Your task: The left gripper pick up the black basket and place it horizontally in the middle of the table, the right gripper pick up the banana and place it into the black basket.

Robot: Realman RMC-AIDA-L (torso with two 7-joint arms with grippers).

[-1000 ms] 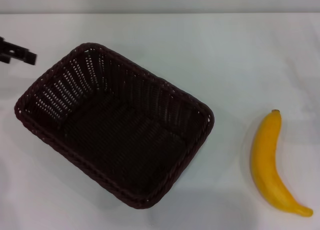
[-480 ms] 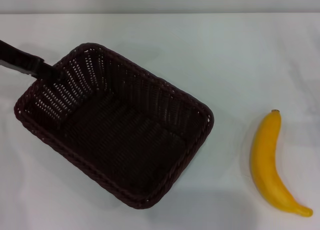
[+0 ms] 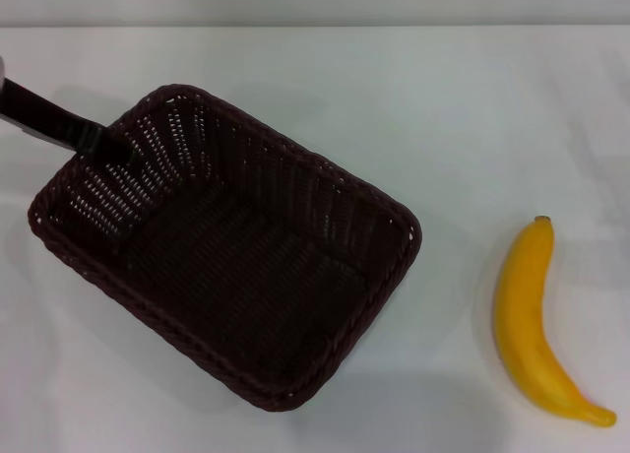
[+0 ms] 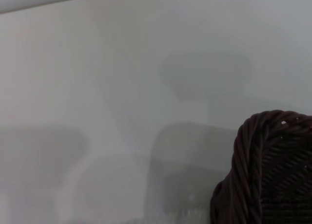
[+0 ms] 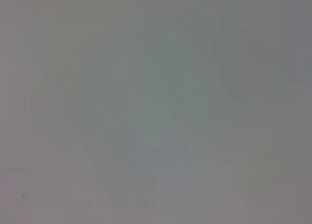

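The black basket [image 3: 231,246] sits on the white table [image 3: 472,108], left of the middle, turned diagonally, and nothing lies in it. Its woven rim also shows in the left wrist view [image 4: 265,170]. My left gripper [image 3: 103,143] reaches in from the left edge, and its tip is at the basket's far left rim. The banana [image 3: 532,320] lies on the table at the right, stem tip pointing away from me. My right gripper is out of view; its wrist view shows only blank surface.
The table's far edge [image 3: 315,26] runs across the top of the head view. Bare tabletop lies between the basket and the banana.
My left gripper has moved in from the left edge to the basket's far left rim. The basket and banana have not moved.
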